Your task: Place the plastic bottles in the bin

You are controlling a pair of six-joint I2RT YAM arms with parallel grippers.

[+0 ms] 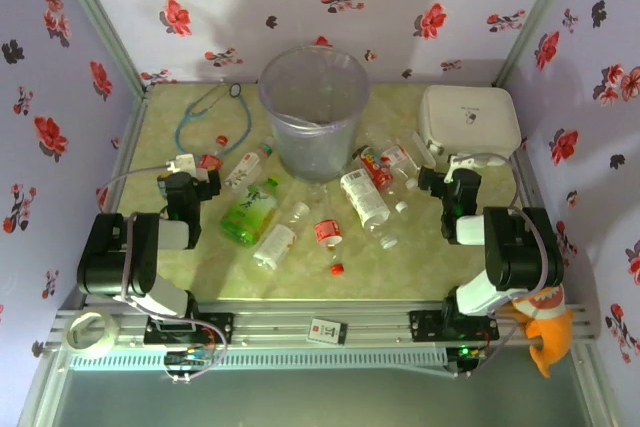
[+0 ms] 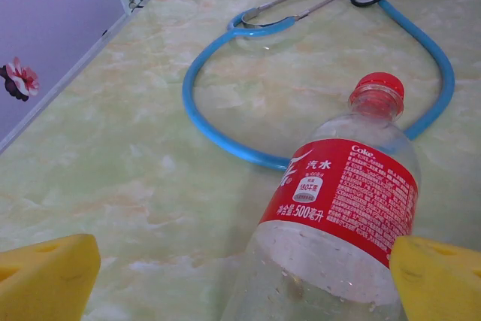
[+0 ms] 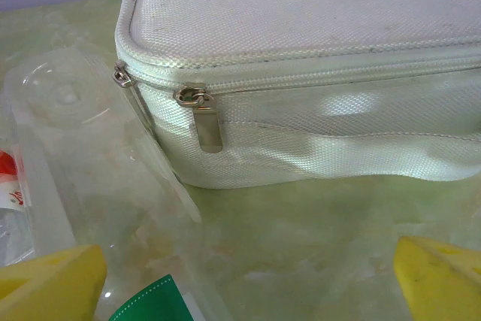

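Note:
Several clear plastic bottles lie scattered in front of the bin [image 1: 312, 112], a tall translucent grey tub at the back centre. Among them are a green-labelled one [image 1: 250, 209] and a white-labelled one [image 1: 365, 197]. My left gripper [image 1: 195, 164] is open at the left. A red-labelled, red-capped bottle [image 2: 338, 216] lies between its yellow fingers [image 2: 49, 276], nearer the right one and not pinched. My right gripper [image 1: 446, 169] is open at the right, with bare table between its fingers [image 3: 440, 280]. A clear bottle with a green label [image 3: 83, 155] lies by its left finger.
A blue-tubed stethoscope [image 2: 225, 122] curls on the table beyond the red-labelled bottle. A white zipped box [image 3: 301, 73] stands right in front of my right gripper, at the back right. Floral walls enclose the table on three sides. A tape roll [image 1: 90, 332] sits on the front rail.

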